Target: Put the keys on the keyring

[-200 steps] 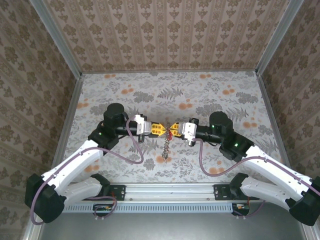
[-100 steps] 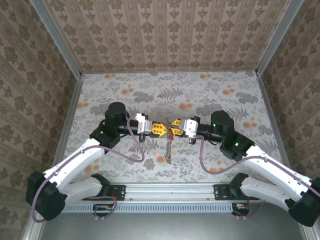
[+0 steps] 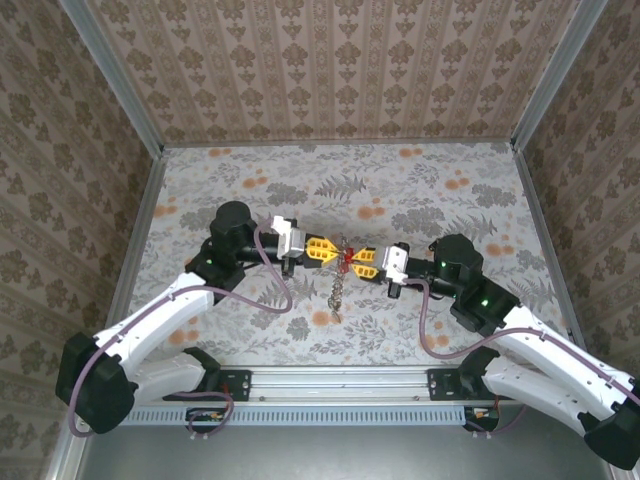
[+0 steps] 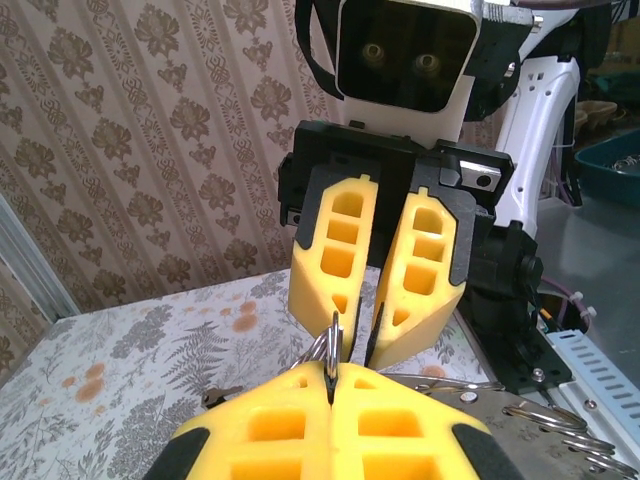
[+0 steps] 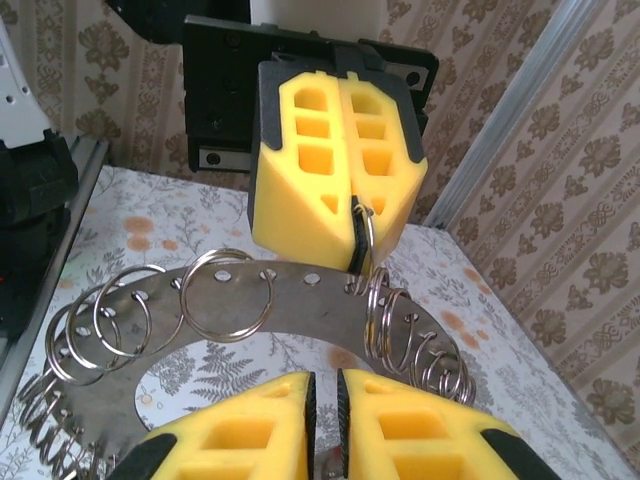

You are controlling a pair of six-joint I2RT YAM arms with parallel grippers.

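1 flat silver keyring (image 5: 290, 300) hangs in the air between the 2 tools, over the middle of the flowery table (image 3: 250, 185). Many small wire loops (image 5: 425, 350) go through holes along its band. From above, it looks like a thin bunch (image 3: 338, 290) dangling down. The left tool (image 5: 352, 248) is squeezed tight on 1 of the wire loops at the top of the band. The right tool (image 5: 325, 388) faces it tip to tip, just beside it. Its fingers are almost together, with a thin gap. I cannot tell if it holds anything.
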